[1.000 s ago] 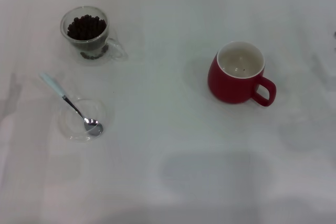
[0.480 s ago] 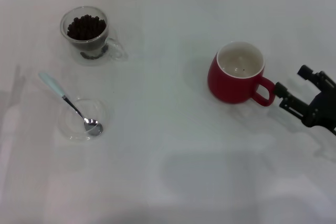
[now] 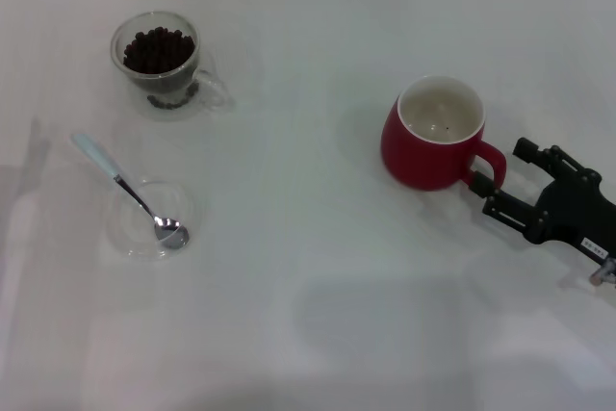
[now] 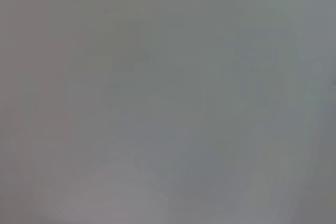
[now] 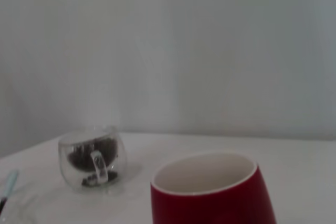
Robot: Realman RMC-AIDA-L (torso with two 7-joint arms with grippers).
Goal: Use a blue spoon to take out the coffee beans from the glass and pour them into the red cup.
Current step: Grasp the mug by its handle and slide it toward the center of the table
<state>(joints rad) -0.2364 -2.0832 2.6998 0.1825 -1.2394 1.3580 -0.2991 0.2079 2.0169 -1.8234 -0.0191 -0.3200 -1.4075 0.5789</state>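
Barely begun: the coffee beans [image 3: 160, 50] fill the glass [image 3: 157, 62] near the table's far-left corner, the blue spoon [image 3: 133, 193] lies untouched, and the right gripper [image 3: 504, 179], fingers spread, flanks the red cup [image 3: 435, 134] handle.

The red cup [image 3: 430, 146] is glossy red outside and white inside. The coffee beans [image 3: 159, 49] are dark brown, almost black, in the clear glass [image 3: 166, 64]. The blue spoon [image 3: 131, 192] has a silver bowl and pale blue handle (its saucer [image 3: 123, 230] is clear). The right end effector [image 3: 500, 181] is black; the desk [image 3: 308, 315] is plain white.
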